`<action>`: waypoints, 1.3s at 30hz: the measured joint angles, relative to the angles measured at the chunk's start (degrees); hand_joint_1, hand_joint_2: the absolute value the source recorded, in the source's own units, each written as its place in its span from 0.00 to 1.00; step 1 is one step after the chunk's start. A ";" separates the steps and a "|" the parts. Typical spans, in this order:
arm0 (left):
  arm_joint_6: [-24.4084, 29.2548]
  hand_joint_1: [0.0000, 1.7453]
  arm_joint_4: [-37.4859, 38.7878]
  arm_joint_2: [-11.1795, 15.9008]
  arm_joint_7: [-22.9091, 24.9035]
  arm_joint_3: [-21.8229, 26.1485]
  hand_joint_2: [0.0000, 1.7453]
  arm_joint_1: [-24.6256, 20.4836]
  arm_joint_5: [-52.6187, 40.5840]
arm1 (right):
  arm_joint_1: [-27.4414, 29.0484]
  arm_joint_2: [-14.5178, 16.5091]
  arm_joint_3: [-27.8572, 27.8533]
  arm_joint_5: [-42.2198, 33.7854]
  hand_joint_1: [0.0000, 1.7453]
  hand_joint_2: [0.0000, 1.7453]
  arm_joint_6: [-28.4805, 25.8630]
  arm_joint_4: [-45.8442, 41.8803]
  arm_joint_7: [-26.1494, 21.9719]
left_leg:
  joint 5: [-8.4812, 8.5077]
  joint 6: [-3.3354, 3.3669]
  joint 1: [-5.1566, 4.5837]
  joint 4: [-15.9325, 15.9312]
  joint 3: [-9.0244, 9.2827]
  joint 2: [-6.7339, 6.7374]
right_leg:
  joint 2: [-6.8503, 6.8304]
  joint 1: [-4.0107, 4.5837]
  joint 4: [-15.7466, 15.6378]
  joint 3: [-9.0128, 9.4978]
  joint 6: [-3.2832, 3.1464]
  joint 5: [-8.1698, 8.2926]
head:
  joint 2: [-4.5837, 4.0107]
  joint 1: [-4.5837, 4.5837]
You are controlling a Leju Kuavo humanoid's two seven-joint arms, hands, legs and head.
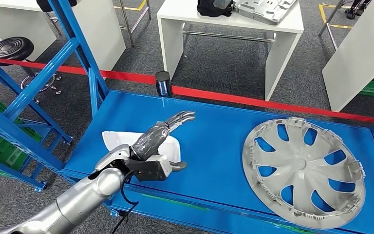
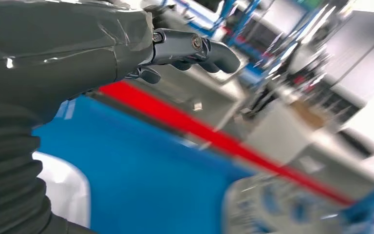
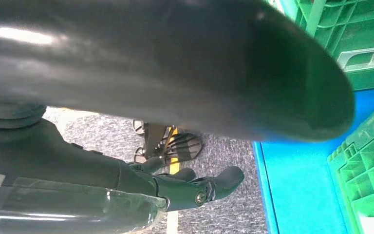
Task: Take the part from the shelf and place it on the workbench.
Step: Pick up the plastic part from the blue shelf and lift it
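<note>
A white curved part (image 1: 114, 139) lies on the blue shelf (image 1: 214, 141) at its left side. A large silver wheel cover (image 1: 303, 170) lies flat on the right side of the same shelf. My left hand (image 1: 163, 134) hovers over the white part and hides its middle, with fingers stretched forward and nothing in them. In the left wrist view the fingers (image 2: 190, 48) point out over the shelf, the white part (image 2: 65, 187) sits below the wrist, and the wheel cover (image 2: 272, 204) is a blur. My right hand (image 3: 175, 187) hangs beside the body over grey carpet, fingers apart and holding nothing.
Blue shelf uprights (image 1: 85, 53) rise at the left. A dark cylinder (image 1: 162, 84) stands at the shelf's back edge by a red tape line (image 1: 253, 101). Behind are white tables (image 1: 233, 29), one bearing a metal part (image 1: 263, 9). A black stool (image 1: 10, 48) stands far left, and green crates (image 3: 365, 58) sit near my right hand.
</note>
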 joint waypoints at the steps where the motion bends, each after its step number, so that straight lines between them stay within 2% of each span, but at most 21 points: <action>1: 0.42 0.00 2.09 -0.03 0.26 -0.52 1.00 -0.50 -1.18 | -0.01 0.00 0.21 0.09 0.00 0.00 0.03 -0.09 0.11 | -0.58 -0.32 0.10 0.82 -0.40 -0.01 | 0.05 -0.16 -0.06 0.06 -0.23 0.06 | 0.00 -0.09; 4: 1.35 0.00 6.37 -0.11 0.91 -1.61 1.00 -1.67 -3.79 | -0.04 -0.02 0.65 0.32 0.00 0.00 0.07 -0.35 0.33 | -3.34 -1.24 0.50 5.36 -2.57 -0.03 | 0.08 -0.37 -0.12 0.18 -0.66 0.09 | 0.00 -0.32; 8: 1.53 0.00 7.16 -0.13 1.02 -1.82 1.00 -1.92 -4.28 | -0.05 -0.03 0.75 0.34 0.00 0.00 0.08 -0.41 0.37 | -4.16 -1.39 0.63 7.03 -3.37 -0.02 | 0.07 -0.36 -0.11 0.16 -0.72 0.09 | 0.00 -0.30; 10: 1.91 0.00 9.29 -0.24 1.28 -2.40 1.00 -2.19 -5.57 | -0.08 -0.03 1.01 0.39 0.00 0.00 0.16 -0.48 0.52 | -5.99 -1.65 0.89 11.63 -5.64 -0.01 | 0.07 -0.33 -0.10 0.12 -0.74 0.07 | 0.00 -0.29; 11: 2.27 0.00 12.22 -0.43 1.43 -3.08 1.00 -2.48 -6.92 | -0.09 -0.08 1.32 0.44 0.00 0.00 0.34 -0.55 0.65 | -5.30 -1.70 1.09 11.96 -6.02 0.00 | 0.14 -0.31 -0.09 0.16 -0.75 0.05 | 0.00 -0.31; 12: 2.63 0.00 15.36 -0.66 1.54 -3.76 1.00 -2.85 -8.26 | -0.11 -0.13 1.65 0.49 0.00 0.00 0.56 -0.64 0.78 | -3.85 -1.60 1.25 10.55 -5.56 0.01 | 0.22 -0.29 -0.10 0.22 -0.75 0.03 | 0.00 -0.31; 14: 3.11 0.00 21.23 -1.14 1.51 -4.83 1.00 -3.77 -10.15 | -0.18 -0.20 2.34 0.55 0.00 0.00 0.96 -0.80 0.92 | 0.14 -1.01 1.21 2.80 -2.20 -0.01 | 0.40 -0.17 -0.13 0.26 -0.61 -0.02 | 0.00 -0.29; 15: 3.16 0.00 22.66 -1.31 1.47 -5.05 1.00 -4.15 -10.41 | -0.21 -0.20 2.53 0.56 0.00 0.00 1.02 -0.84 0.96 | 0.58 -0.76 1.02 0.69 -1.21 -0.01 | 0.42 -0.12 -0.15 0.17 -0.42 -0.04 | 0.00 -0.28; 17: 3.21 0.00 25.04 -1.56 1.40 -5.43 1.00 -4.68 -10.77 | -0.17 -0.24 2.80 0.56 0.00 0.00 1.03 -0.87 1.05 | 0.46 -0.39 0.67 -0.23 -0.89 -0.02 | 0.43 -0.10 -0.36 0.08 0.19 0.00 | 0.00 -0.30; 19: 3.25 0.00 26.87 -1.90 1.34 -5.69 1.00 -5.13 -11.16 | -0.09 -0.27 3.00 0.56 0.00 0.00 1.03 -0.91 1.11 | 0.93 0.27 0.86 -1.15 -0.22 -0.03 | 0.36 -0.12 -0.10 -0.12 0.69 -0.31 | 0.00 -0.26; 21: 3.31 0.00 28.77 -2.50 1.29 -5.95 1.00 -5.80 -11.66 | -0.12 -0.39 3.27 0.57 0.00 0.00 1.04 -0.93 1.15 | 1.48 0.87 1.04 -2.09 0.50 -0.02 | 0.28 -0.06 4.00 -2.14 0.50 -2.29 | 0.00 -0.11; 23: 3.39 0.00 30.60 -3.05 1.25 -6.31 1.00 -6.25 -11.89 | -0.12 -0.66 3.51 0.58 0.00 0.00 1.04 -0.93 1.21 | 1.53 1.12 0.79 -2.17 0.57 -0.03 | 0.25 -0.08 12.03 -6.13 0.12 -5.28 | 0.00 0.03; 24: 3.43 0.00 31.29 -3.24 1.22 -6.48 1.00 -6.31 -11.90 | -0.05 -0.79 3.59 0.58 0.00 0.00 1.03 -0.93 1.23 | 1.49 1.16 0.69 -2.15 0.58 -0.06 | 0.24 -0.08 15.13 -7.78 0.18 -6.13 | 0.00 0.07; 25: 3.49 0.00 31.85 -3.42 1.18 -6.62 1.00 -6.40 -11.90 | 0.03 -0.91 3.68 0.58 0.00 0.00 1.03 -0.93 1.26 | 1.44 1.20 0.62 -2.13 0.60 -0.11 | 0.23 -0.09 16.25 -8.48 0.46 -6.14 | 0.00 0.07; 26: 3.58 0.00 32.36 -3.59 1.16 -6.75 1.00 -6.54 -11.92 | 0.11 -0.98 3.78 0.58 0.00 0.00 1.03 -0.93 1.27 | 1.40 1.16 0.60 -2.06 0.62 -0.18 | 0.22 -0.13 14.84 -7.94 0.92 -5.22 | 0.00 0.08; 28: 3.78 0.00 33.39 -3.94 1.16 -6.95 1.00 -7.00 -12.01 | 0.07 -1.13 3.99 0.56 0.00 0.00 1.03 -0.93 1.28 | 1.18 0.89 0.60 -1.67 0.59 -0.34 | 0.06 -0.26 6.76 -4.13 1.80 -2.09 | 0.00 0.11; 30: 3.95 0.00 34.41 -4.19 1.15 -7.05 1.00 -7.55 -12.08 | -0.04 -1.26 4.11 0.46 0.00 0.00 1.03 -0.93 1.31 | 0.72 0.38 0.36 -1.03 0.41 -0.50 | -0.06 -0.27 0.63 -0.92 1.52 -0.03 | 0.00 0.09; 33: 3.97 0.00 35.77 -4.42 0.98 -7.15 1.00 -8.11 -12.08 | -0.04 -1.27 4.15 0.20 0.00 0.00 1.03 -0.93 1.33 | 0.44 -0.25 0.30 -0.63 0.31 -0.62 | -0.07 -0.07 -0.17 -0.24 0.15 0.44 | 0.00 0.04; 35: 3.99 0.00 36.45 -4.55 0.77 -7.20 1.00 -8.37 -12.01 | 0.00 -1.26 4.17 0.00 0.00 0.00 1.02 -0.93 1.33 | -0.85 -0.86 0.54 1.17 -0.48 -0.52 | -0.11 -0.31 -0.26 -0.11 -0.40 0.58 | 0.00 -0.05; 36: 4.10 0.00 36.77 -4.62 0.62 -7.22 1.00 -8.46 -11.92 | 0.01 -1.27 4.18 -0.10 0.00 0.00 1.02 -0.93 1.33 | -2.40 -1.24 0.71 3.77 -1.63 -0.42 | -0.12 -0.45 -0.30 -0.08 -0.61 0.64 | 0.00 -0.13; 39: 4.88 0.00 37.50 -4.94 -0.03 -7.15 1.00 -8.13 -11.07 | 0.19 -1.33 4.18 -0.26 0.00 0.00 1.01 -0.91 1.33 | -7.57 -2.01 1.25 15.24 -6.93 -0.16 | -0.12 -0.28 -0.27 -0.21 -0.93 0.70 | 0.00 -0.28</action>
